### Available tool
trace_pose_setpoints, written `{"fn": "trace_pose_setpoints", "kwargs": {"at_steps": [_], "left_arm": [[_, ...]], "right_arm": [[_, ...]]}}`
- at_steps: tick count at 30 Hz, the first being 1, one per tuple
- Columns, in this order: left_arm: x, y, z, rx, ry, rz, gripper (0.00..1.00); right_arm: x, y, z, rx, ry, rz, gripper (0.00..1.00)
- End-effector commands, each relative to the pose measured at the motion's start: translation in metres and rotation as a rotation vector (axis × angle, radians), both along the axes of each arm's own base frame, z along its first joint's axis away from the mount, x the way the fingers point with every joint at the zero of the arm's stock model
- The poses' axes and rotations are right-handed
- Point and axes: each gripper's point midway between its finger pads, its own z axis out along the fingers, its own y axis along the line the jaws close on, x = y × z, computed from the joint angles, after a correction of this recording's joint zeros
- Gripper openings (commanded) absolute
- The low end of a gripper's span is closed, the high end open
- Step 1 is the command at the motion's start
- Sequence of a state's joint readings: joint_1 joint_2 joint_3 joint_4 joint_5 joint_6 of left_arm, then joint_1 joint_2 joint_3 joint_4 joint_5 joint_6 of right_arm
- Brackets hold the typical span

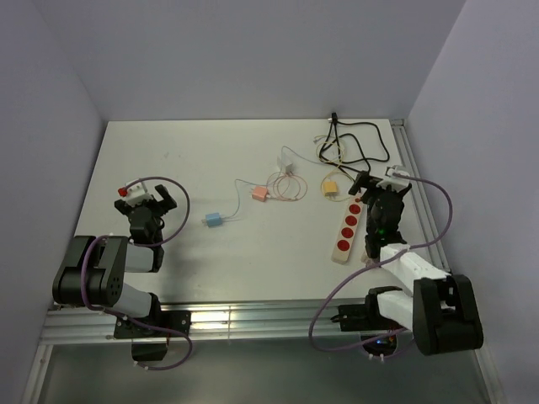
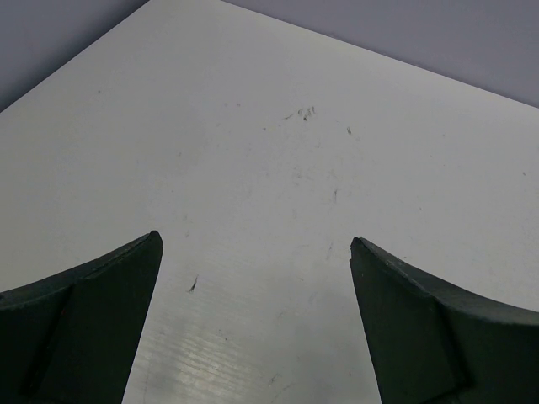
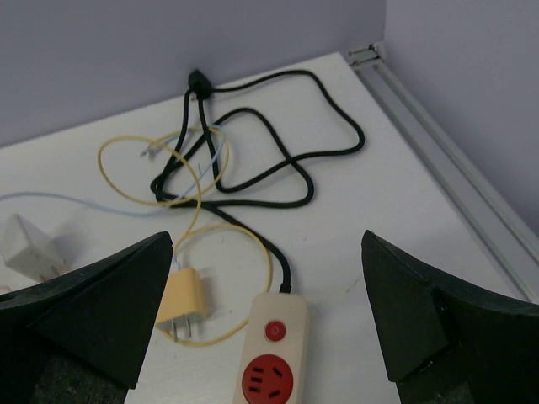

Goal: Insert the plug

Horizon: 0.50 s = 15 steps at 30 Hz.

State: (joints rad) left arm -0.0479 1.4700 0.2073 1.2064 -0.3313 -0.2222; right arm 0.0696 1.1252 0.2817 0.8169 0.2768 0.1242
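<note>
A cream power strip (image 1: 347,229) with red sockets lies at the right of the table; its switch end shows in the right wrist view (image 3: 271,353). A yellow plug (image 1: 330,188) with a yellow cord lies just left of that end, prongs toward me (image 3: 185,300). A pink plug (image 1: 258,194), a blue plug (image 1: 212,220) and a white plug (image 1: 287,162) lie mid-table. My right gripper (image 1: 381,187) is open over the strip's far end, holding nothing (image 3: 265,244). My left gripper (image 1: 152,199) is open and empty over bare table (image 2: 253,252).
The strip's black cable (image 1: 358,143) coils at the back right, tangled with thin yellow and pale cords (image 3: 168,168). A metal rail (image 3: 446,168) runs along the table's right edge. Purple walls enclose the table on three sides.
</note>
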Motion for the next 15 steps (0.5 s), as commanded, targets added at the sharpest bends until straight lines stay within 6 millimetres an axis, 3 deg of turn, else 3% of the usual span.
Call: {"fn": "trace_pose_setpoints", "kwargs": {"at_steps": [1, 3, 5, 8, 10, 11, 12, 13, 14, 15], "left_arm": [[0.007, 0.003, 0.021, 0.014, -0.066, 0.012, 1.00], [0.007, 0.003, 0.021, 0.014, -0.066, 0.011, 1.00], [0.007, 0.003, 0.021, 0.014, -0.066, 0.011, 1.00], [0.007, 0.003, 0.021, 0.014, -0.066, 0.011, 0.99], [0.007, 0.003, 0.021, 0.014, -0.066, 0.011, 0.99], [0.007, 0.003, 0.021, 0.014, -0.066, 0.012, 0.99], [0.007, 0.003, 0.022, 0.014, -0.068, 0.012, 1.00], [0.007, 0.003, 0.022, 0.014, -0.068, 0.011, 1.00], [0.007, 0.003, 0.021, 0.014, -0.066, 0.011, 1.00], [0.007, 0.003, 0.022, 0.014, -0.069, 0.011, 1.00]], "right_arm": [[-0.003, -0.015, 0.028, 0.034, 0.018, -0.110, 1.00], [-0.003, -0.009, 0.039, 0.074, 0.051, -0.085, 1.00], [0.002, 0.019, 0.050, 0.076, 0.064, 0.078, 1.00], [0.002, 0.044, 0.062, 0.141, 0.012, 0.210, 1.00], [0.006, 0.051, 0.061, 0.227, 0.018, 0.217, 1.00], [0.014, 0.055, 0.075, 0.244, 0.005, 0.235, 1.00], [0.020, 0.059, 0.056, 0.257, 0.094, 0.243, 1.00], [0.026, 0.061, 0.053, 0.288, 0.133, 0.236, 0.99], [0.038, 0.060, 0.075, 0.308, 0.125, 0.216, 0.99], [0.042, 0.056, 0.046, 0.318, 0.249, 0.163, 0.99]]}}
